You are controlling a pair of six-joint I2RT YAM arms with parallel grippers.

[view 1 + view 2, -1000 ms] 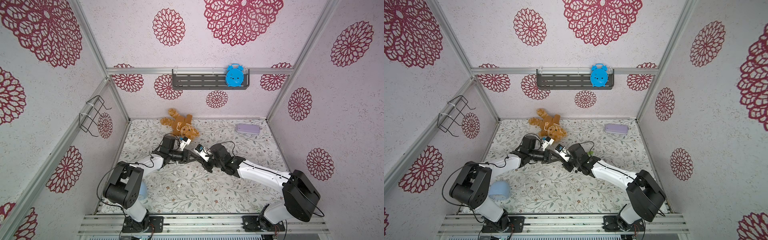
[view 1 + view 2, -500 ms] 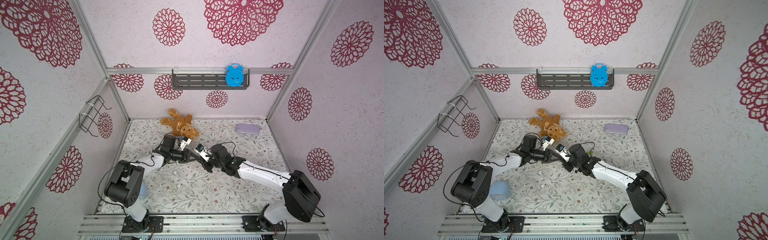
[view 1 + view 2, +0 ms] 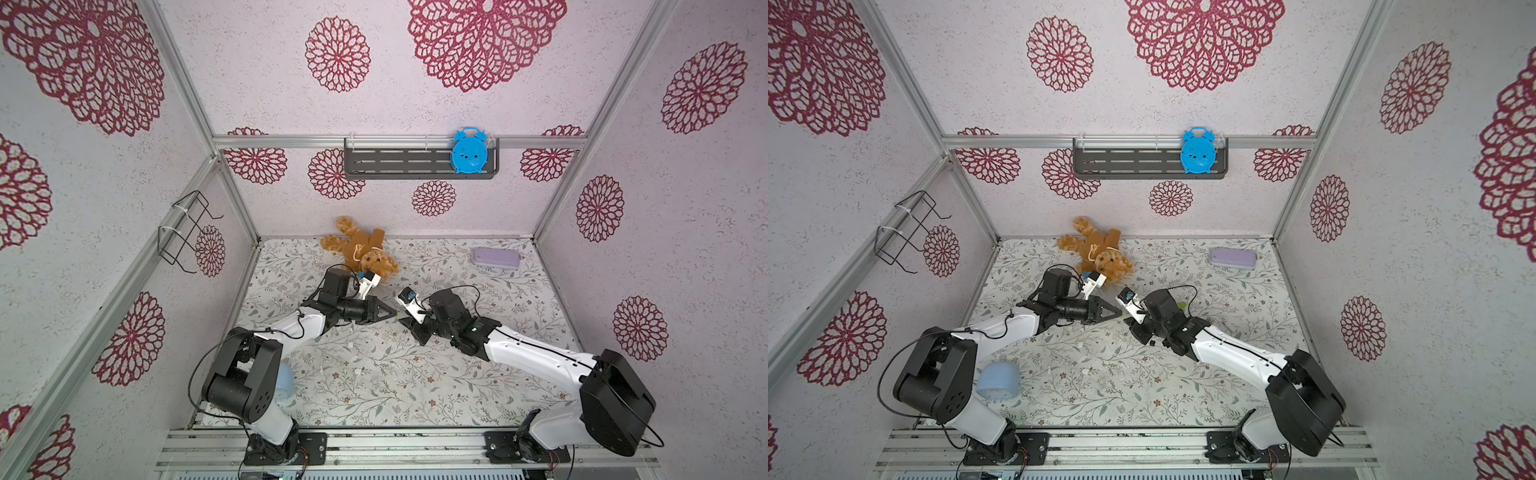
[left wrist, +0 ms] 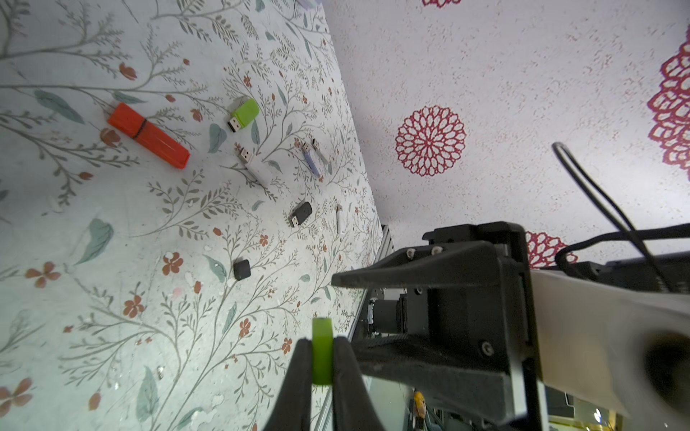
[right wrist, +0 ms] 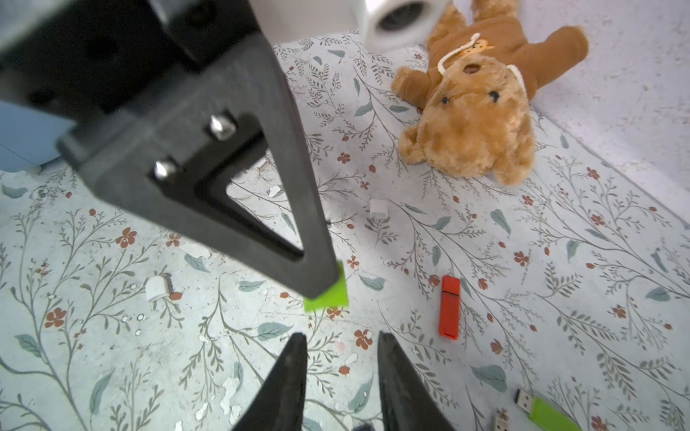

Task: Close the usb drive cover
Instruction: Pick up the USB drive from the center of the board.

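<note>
I see my left end effector (image 4: 322, 346) pinching a green cap (image 4: 322, 330); my right end effector (image 5: 341, 340), narrowly parted and empty, faces it.

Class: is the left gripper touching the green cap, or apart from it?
Touching. In the left wrist view the left gripper is shut on the green cap, one finger pressed against each side.

USB drives on the tabletop (image 4: 112, 224): seven. These are one orange drive (image 4: 148, 135), one green drive (image 4: 243, 114), three white drives (image 4: 255, 166), one purple drive (image 4: 313, 158) and one black drive (image 4: 301, 213).

Caps: four. These are one green cap (image 4: 322, 350), one black cap (image 4: 241, 269) and two white caps (image 5: 378, 208).

Teddy bear (image 3: 361, 253): one.
Alarm clock (image 3: 469, 150): one.
Purple case (image 3: 496, 258): one.
Pale blue cup (image 3: 998, 380): one.
</note>
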